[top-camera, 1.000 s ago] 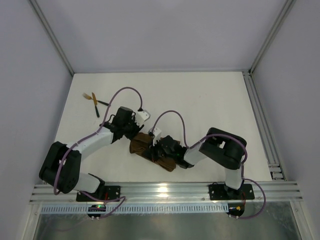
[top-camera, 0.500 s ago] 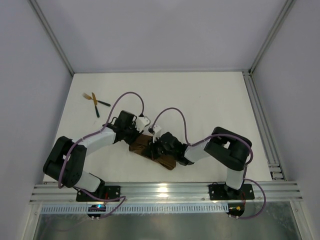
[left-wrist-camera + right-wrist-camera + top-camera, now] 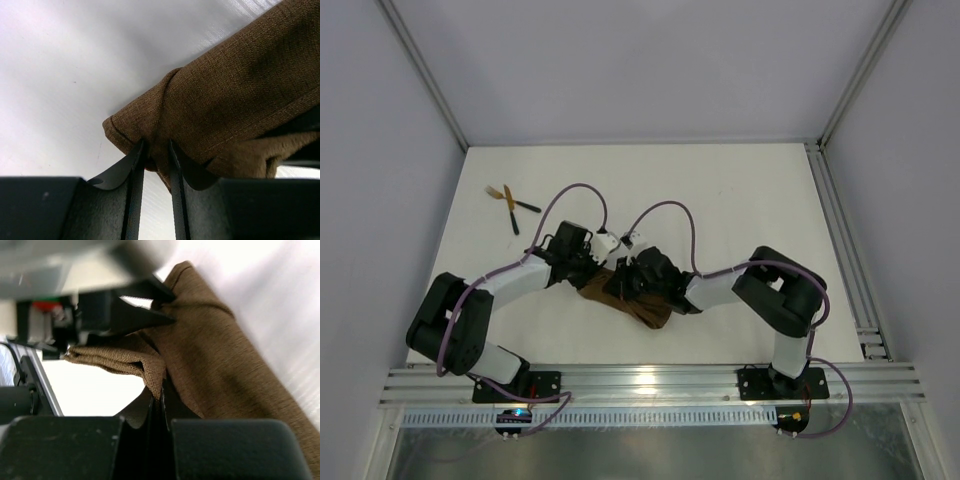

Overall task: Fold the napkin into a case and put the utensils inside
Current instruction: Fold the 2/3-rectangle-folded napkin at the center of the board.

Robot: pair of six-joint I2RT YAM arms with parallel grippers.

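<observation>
Right tool [image 3: 161, 390] slid toward left tool [image 3: 156, 150] — both clamped on napkin [image 3: 235, 100] edges.

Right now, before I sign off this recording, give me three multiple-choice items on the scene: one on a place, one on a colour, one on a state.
1. Where do the utensils lie relative to the napkin?
A. tucked inside it
B. on top of it
C. apart from it, at the far left of the table

2. What colour is the napkin?
A. brown
B. white
C. blue

3. How is the left gripper?
A. wide open above the cloth
B. shut on a fold of the napkin
C. holding a fork

Answers:
1 C: the overhead view shows them on bare table, well clear of the cloth.
2 A: both wrist views show brown weave.
3 B: the left wrist view shows cloth pinched between its fingers.
</observation>
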